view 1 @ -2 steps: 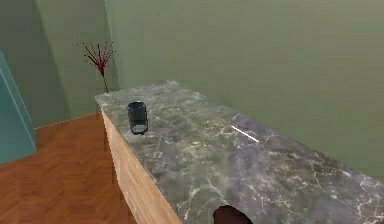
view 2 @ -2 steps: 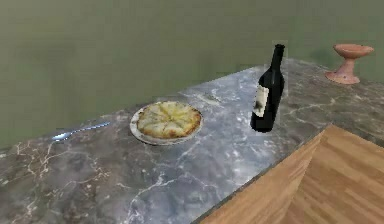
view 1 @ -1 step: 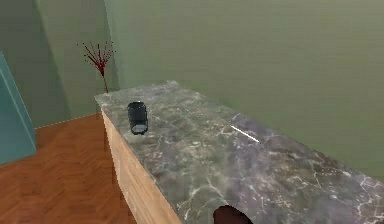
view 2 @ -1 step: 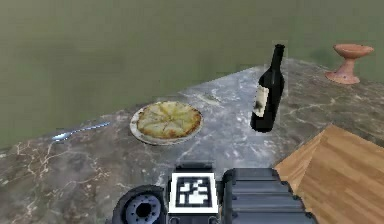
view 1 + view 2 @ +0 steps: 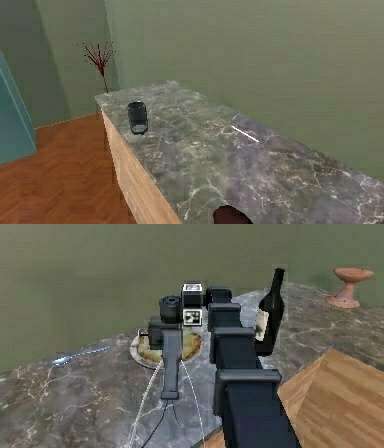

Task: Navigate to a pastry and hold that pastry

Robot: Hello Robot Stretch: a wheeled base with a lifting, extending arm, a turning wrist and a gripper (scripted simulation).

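Marble surface, green walls, wood floor. Brownish lump on plate behind hand: axis, heading unreadable. Hand holding anything: cannot tell.

On the counter, a plate behind the gripper, a bottle beside the arm, perhaps a stand beyond.

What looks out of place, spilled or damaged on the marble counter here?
Nothing stands out. The dark bottle stands upright on the marble counter, the round plate lies flat on it, and no spill or breakage shows.
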